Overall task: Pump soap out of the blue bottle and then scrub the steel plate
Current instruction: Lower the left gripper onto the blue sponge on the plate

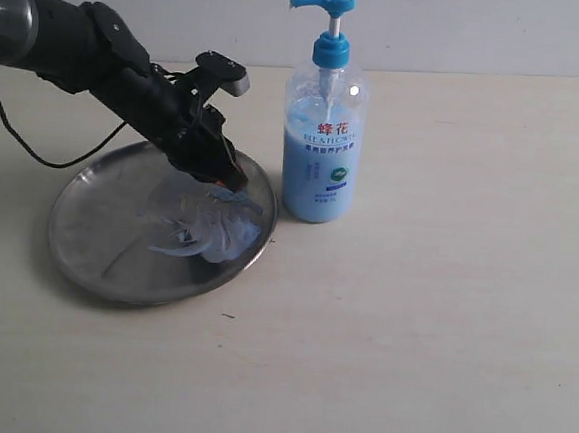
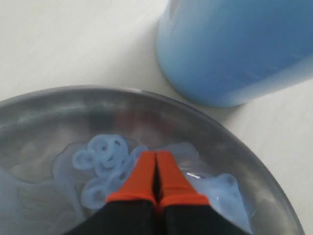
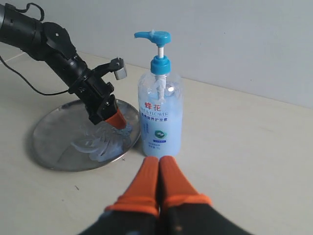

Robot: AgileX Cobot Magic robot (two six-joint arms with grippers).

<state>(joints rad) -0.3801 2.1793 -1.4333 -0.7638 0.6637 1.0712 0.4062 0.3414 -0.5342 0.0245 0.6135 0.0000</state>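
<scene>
The steel plate (image 1: 98, 232) lies on the table at the left, with pale blue soap (image 1: 230, 230) smeared over its right part. My left gripper (image 1: 240, 186) is shut, its orange tips down in the soap near the plate's right rim. In the left wrist view the shut left gripper (image 2: 156, 155) rests among curls of soap (image 2: 102, 156) on the plate (image 2: 39, 112). The blue bottle (image 1: 322, 149) stands upright just right of the plate. My right gripper (image 3: 158, 160) is shut and empty, low over the table short of the bottle (image 3: 160, 115); it is out of the exterior view.
The pale tabletop (image 1: 442, 319) stretches right of and in front of the bottle. A black cable (image 1: 20, 140) trails from the left arm behind the plate. A plain wall (image 1: 485, 31) runs along the table's far edge.
</scene>
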